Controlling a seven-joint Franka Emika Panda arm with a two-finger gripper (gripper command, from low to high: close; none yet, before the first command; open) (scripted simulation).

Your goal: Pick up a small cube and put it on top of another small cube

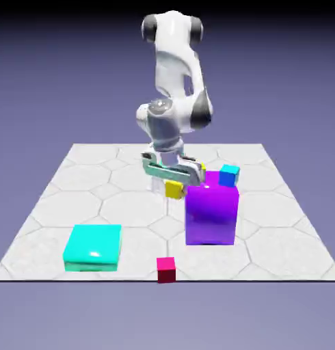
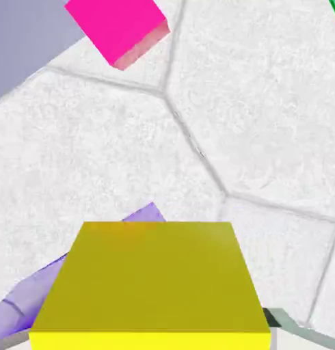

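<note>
Hidden from us: in the hand view the yellow cube (image 2: 151, 284) fills the lower frame and covers both fingertips; a grey sliver shows at its lower right corner. In the exterior view the small blue cube hides part of the large purple block's top.
Cut off: a green shape at the hand view's top right corner is too clipped for us to name.
Surface: we see a white table (image 1: 266, 225) marked with hexagonal seams, set before a plain blue-violet backdrop.
Nearest objects: a small red cube (image 1: 166, 268) sits at the table's near edge; a flat cyan block (image 1: 93, 247) lies toward the exterior view's left, well apart from it.
Middle ground: the purple block stands upright, just beside the held cube, on the exterior view's right.
Gripper: the gripper (image 1: 171, 179) hangs above the table, fingers clamped on the yellow cube (image 1: 173, 189).
Task object: the yellow cube is held clear of the table.
Far: the blue cube sits on top of the purple block.
</note>
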